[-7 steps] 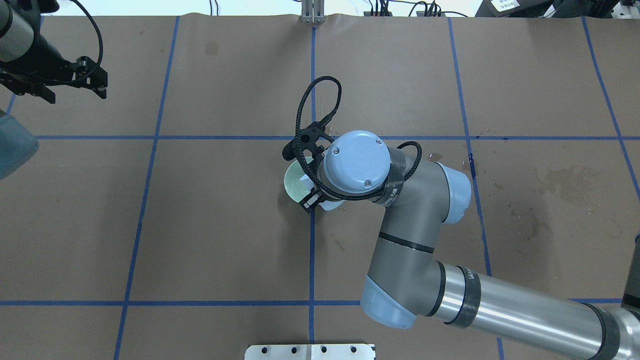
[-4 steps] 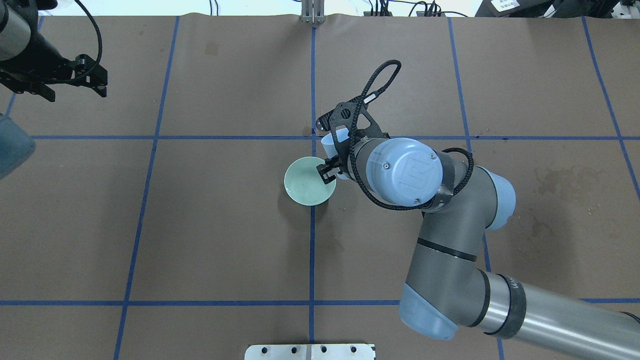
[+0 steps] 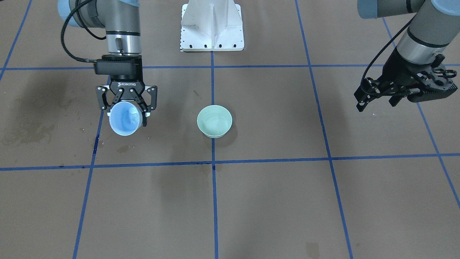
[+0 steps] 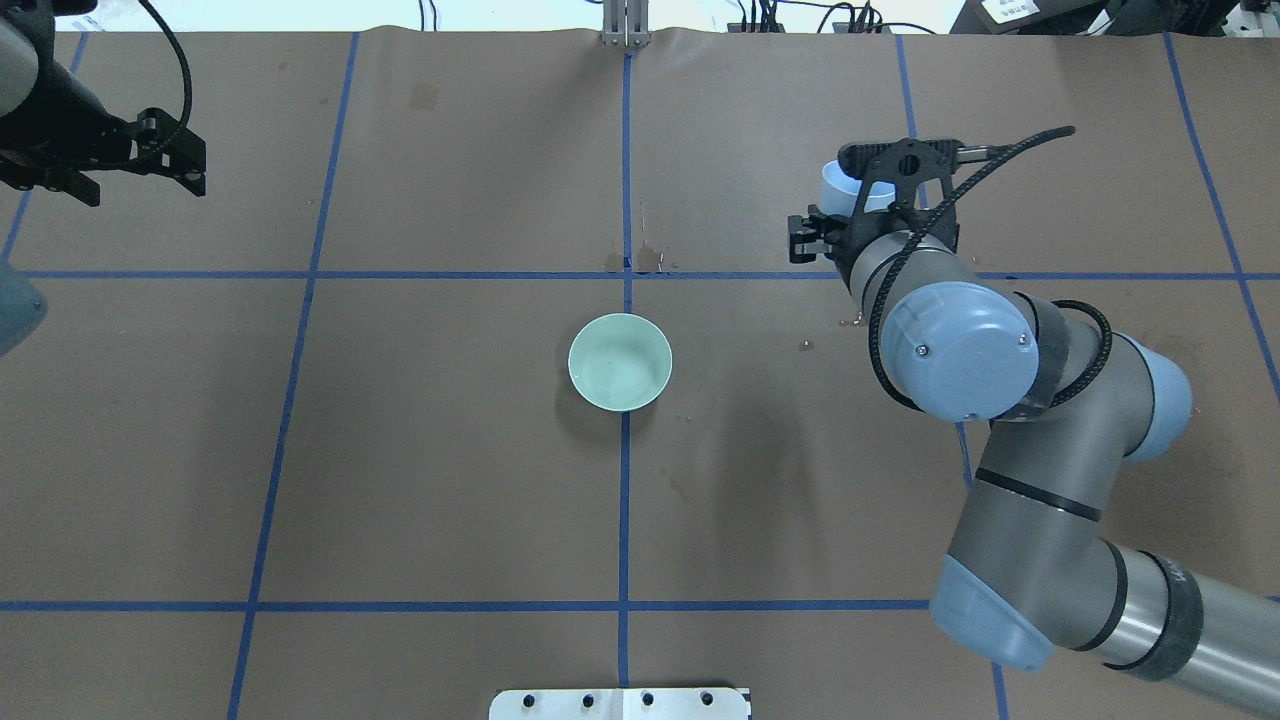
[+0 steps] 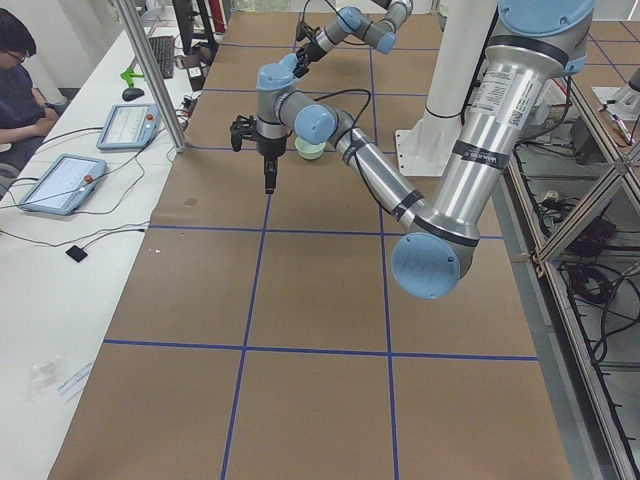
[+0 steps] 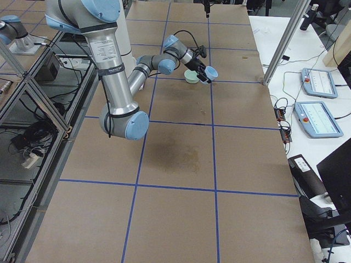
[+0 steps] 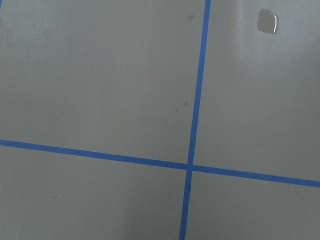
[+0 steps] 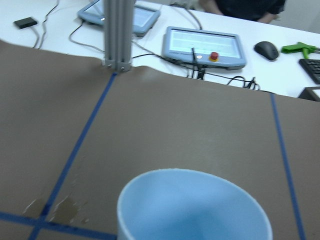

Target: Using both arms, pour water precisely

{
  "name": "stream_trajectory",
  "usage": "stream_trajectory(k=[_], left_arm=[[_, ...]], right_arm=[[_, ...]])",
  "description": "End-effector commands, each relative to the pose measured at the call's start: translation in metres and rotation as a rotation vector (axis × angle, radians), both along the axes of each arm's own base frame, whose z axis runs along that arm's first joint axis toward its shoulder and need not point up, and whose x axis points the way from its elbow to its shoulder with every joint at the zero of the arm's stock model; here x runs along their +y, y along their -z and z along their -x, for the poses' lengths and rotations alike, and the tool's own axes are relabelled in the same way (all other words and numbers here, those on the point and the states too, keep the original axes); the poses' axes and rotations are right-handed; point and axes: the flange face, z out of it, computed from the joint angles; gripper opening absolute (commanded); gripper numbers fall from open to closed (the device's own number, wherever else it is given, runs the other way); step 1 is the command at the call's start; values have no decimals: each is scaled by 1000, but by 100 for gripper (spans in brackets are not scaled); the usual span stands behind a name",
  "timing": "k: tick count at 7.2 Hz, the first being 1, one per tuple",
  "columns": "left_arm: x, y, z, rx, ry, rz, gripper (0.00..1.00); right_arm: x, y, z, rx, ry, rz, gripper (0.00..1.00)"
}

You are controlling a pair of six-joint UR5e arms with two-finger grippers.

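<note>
My right gripper (image 3: 124, 114) is shut on a light blue cup (image 3: 124, 124) and holds it tilted above the table, well to my right of the pale green bowl (image 3: 214, 121). The cup (image 4: 838, 186) also shows in the overhead view and fills the bottom of the right wrist view (image 8: 195, 210). The bowl (image 4: 620, 361) stands alone on the centre line. No stream of water shows; the bowl's inside has faint glints. My left gripper (image 3: 444, 84) hangs empty over the table's far left; it is open.
Wet spots lie on the brown paper beyond the bowl (image 4: 645, 260) and on my right side (image 3: 28, 122). A drop shows in the left wrist view (image 7: 267, 21). The white pedestal base (image 3: 212, 25) is at the near edge. Operator desks with tablets (image 8: 205, 47) lie beyond the far edge.
My right gripper has carried the cup from over the bowl away to my right and toward the far side, leaving the bowl uncovered. The left gripper has risen slightly.
</note>
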Motion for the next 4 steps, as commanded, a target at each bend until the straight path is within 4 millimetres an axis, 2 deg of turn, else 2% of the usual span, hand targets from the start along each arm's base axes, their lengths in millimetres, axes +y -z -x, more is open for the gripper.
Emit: stream_trajectory(k=[1, 3, 4], left_arm=[[9, 10, 5, 2, 2, -2, 100], [18, 18, 10, -2, 2, 4, 100], [19, 21, 11, 1, 5, 1, 100]], right_arm=[[-10, -32, -37, -45, -230, 15, 0], [-13, -104, -89, 27, -409, 35, 0], [-6, -153, -118, 78, -495, 61, 0]])
